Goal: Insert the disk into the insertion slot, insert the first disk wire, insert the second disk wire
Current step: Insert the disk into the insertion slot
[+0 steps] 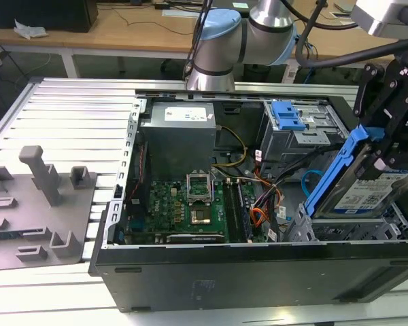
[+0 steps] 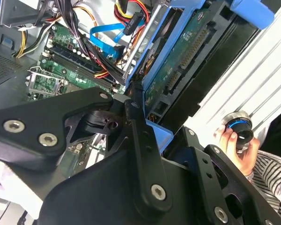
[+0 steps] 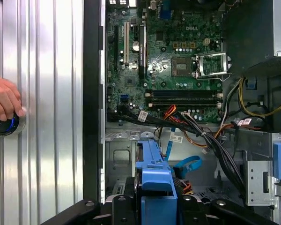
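Black links of my hand (image 1: pixel 379 156) sit closest, pinched on the disk (image 1: pixel 364 193) by its blue frame. I hold it tilted, low end toward the slot (image 1: pixel 298 227) just beneath my hand, ready to slide in. Beside it, the light-blue cable (image 3: pixel 187 165) looks loose.

The tilted disk (image 1: pixel 364 190), clamped in the pincer (image 1: pixel 379 157), blocks the mouth of the insertion slot (image 1: pixel 304 227) at the exterior view's right. Just beside it, the wire bundle (image 1: pixel 264 204) and the second disk wire (image 3: pixel 189 164) crowd the gap. The space above the motherboard (image 1: pixel 183 204) is open. Outside the case, a hand (image 3: pixel 3 96) rests on the bench (image 3: pixel 47 70).
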`<state>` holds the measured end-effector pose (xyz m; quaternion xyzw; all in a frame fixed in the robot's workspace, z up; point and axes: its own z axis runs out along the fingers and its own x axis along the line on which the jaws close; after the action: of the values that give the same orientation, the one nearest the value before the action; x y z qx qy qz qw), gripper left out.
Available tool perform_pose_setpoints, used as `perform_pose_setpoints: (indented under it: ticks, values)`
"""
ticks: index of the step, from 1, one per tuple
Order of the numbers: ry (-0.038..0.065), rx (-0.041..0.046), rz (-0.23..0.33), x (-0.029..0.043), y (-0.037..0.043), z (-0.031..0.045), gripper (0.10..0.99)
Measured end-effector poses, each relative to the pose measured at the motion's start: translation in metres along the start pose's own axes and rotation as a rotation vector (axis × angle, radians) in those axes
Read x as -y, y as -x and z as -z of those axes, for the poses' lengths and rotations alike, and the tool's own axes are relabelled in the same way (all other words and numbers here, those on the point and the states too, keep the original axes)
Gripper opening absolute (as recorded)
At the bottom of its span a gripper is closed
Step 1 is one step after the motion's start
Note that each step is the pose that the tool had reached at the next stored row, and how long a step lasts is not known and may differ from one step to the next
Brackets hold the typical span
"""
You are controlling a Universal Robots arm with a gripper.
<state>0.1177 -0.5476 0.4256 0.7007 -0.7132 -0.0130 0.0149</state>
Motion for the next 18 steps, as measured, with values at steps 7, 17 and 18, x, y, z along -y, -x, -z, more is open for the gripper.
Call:
perform_pose_setpoints:
  ticks: [7, 17, 18]
  values:
    - [0.000, -0.0001, 0.000, 0.0002, 0.0000, -0.0043, 0.365]
    - [0.000, 0.0000, 0.000, 0.0005, 0.0000, -0.0123, 0.365]
    - [0.000, 0.0000, 0.000, 0.0005, 0.0000, -0.0134, 0.365]
